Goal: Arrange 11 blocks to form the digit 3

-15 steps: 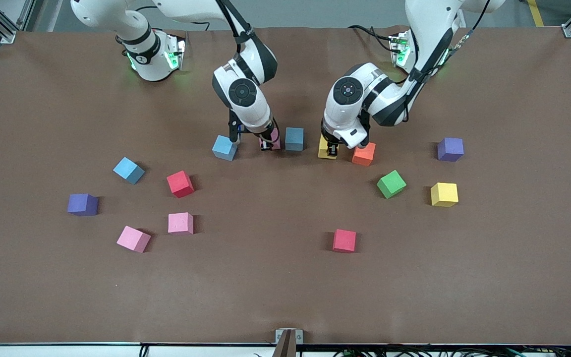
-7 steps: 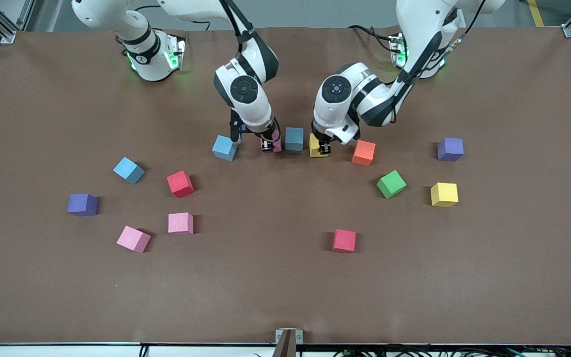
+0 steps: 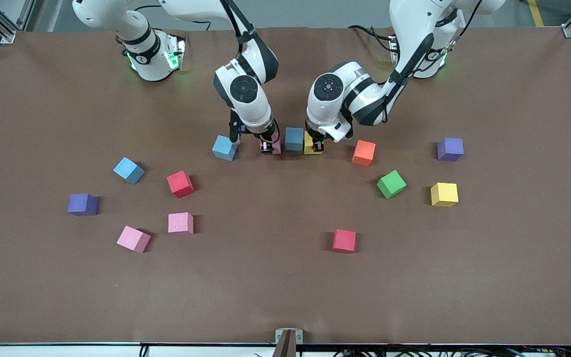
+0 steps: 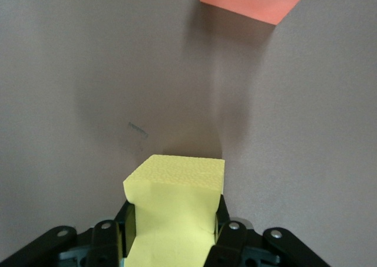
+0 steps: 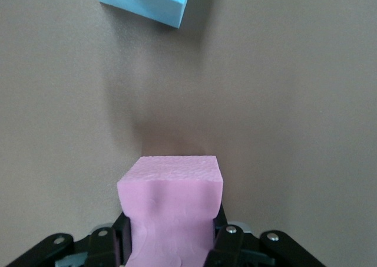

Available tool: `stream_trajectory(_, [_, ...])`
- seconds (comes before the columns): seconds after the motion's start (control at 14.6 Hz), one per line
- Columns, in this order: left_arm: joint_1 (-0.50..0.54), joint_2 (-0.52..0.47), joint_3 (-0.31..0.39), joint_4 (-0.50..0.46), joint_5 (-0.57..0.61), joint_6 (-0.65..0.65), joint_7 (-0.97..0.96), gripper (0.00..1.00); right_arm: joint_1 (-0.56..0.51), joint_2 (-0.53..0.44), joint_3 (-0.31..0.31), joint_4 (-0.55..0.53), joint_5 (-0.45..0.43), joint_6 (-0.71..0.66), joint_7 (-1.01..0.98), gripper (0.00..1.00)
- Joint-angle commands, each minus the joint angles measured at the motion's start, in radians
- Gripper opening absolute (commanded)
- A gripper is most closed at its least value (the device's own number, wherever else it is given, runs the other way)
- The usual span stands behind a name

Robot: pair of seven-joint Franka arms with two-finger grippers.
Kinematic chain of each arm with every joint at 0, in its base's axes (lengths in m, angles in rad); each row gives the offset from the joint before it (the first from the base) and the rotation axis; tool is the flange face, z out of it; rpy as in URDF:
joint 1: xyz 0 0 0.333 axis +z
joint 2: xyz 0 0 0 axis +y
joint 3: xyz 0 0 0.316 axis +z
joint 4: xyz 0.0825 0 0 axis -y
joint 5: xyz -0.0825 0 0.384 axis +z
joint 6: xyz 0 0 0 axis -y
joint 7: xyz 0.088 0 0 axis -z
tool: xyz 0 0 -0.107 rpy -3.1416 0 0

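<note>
Now yellow cube (image 4: 177,211) pinched in left hand (image 3: 316,147); pink cube (image 5: 171,211) in right hand (image 3: 266,147).

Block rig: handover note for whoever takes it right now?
Left gripper: shut on a yellow block, down beside the blue-grey block.
Right gripper: shut on a pink block, on that block's other flank.
Done: only these three lined up as a start of one row; neither held block released.
Left: eleven blocks loose. Orange, green, yellow, red toward the left arm's end; two light blue, red, two pink toward the right arm's end. Leave the purple cubes.
</note>
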Motion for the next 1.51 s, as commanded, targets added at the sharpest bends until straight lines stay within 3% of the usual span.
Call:
stream_trajectory(0.0, [-0.006,0.024,0.000,0.021,0.011,0.004,-0.004,0.32,0.028,-0.005,-0.017,-0.012,-0.008,0.011,0.040,0.00])
stream_trajectory(0.34, [-0.017,0.029,0.000,0.023,0.011,0.004,-0.003,0.32,0.054,-0.004,-0.032,-0.012,-0.029,0.005,0.055,0.00])
stream_trajectory(0.69, [-0.020,0.030,0.000,0.029,0.012,0.004,-0.004,0.32,0.068,-0.002,-0.035,-0.011,-0.193,-0.002,0.219,0.00])
stream_trajectory(1.44, [-0.026,0.038,0.000,0.037,0.012,0.004,-0.004,0.33,0.069,0.004,-0.032,0.031,-0.203,-0.040,0.232,0.00])
